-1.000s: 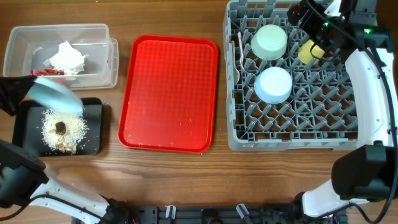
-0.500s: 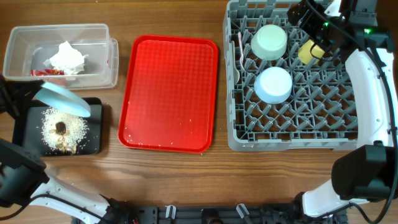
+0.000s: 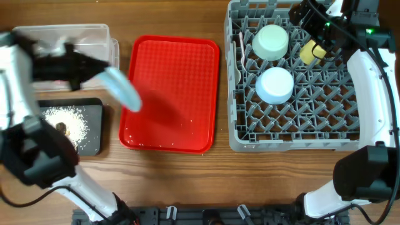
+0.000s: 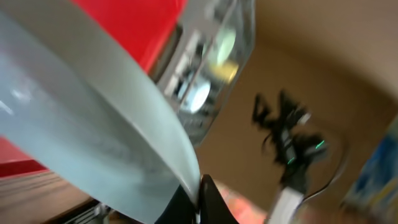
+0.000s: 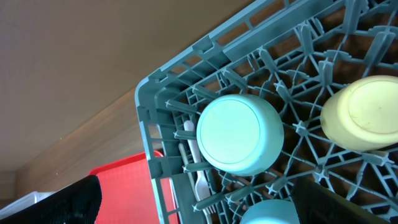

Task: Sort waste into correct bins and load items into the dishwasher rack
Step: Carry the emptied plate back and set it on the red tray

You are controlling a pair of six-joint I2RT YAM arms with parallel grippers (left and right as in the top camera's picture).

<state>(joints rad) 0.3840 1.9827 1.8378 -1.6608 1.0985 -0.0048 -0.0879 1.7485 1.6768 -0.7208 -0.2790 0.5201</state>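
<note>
Across the bench (image 3: 187, 181), the dishwasher rack (image 3: 294, 145) is lying well right of the left gripper (image 3: 92, 69), which is pinching the tilted pale blue plate (image 3: 122, 87) above the red tray (image 3: 181, 75)

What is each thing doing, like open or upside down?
plate: held tilted over the red tray
left tool: shut on the plate
right tool: open, over the rack
green bowl: upside down in rack
blue bowl: upside down in rack
black tray: holds crumbs
</note>
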